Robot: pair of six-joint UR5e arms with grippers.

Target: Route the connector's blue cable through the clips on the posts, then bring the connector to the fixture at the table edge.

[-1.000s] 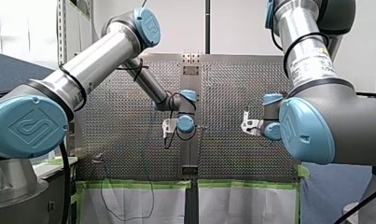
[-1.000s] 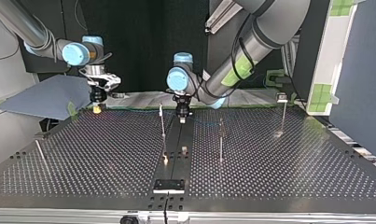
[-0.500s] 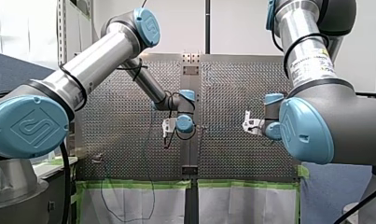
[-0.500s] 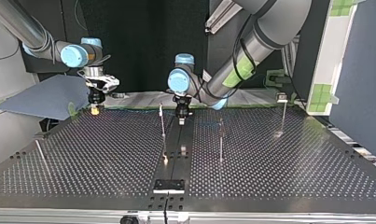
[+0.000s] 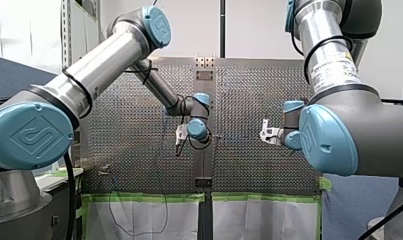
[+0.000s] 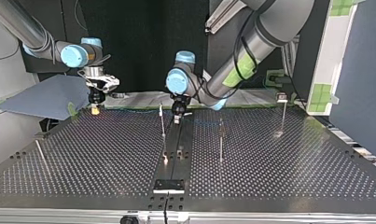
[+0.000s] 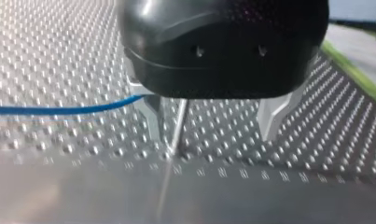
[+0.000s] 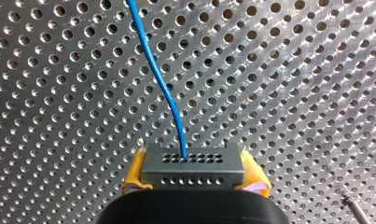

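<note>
- Front view: left gripper hangs over the table middle; right gripper is well apart, with open table between.
- Top view: left gripper is just beside the post; right gripper is far from the post, at the far edge; fixture is at the near edge.
- Left wrist view: fingers are spread, post between them; cable reaches one finger.
- Right wrist view: yellow pads pinch the connector; cable leads away over open table.

The perforated metal bench carries thin upright posts; one post rises between the left claw's spread metal fingers.
</note>
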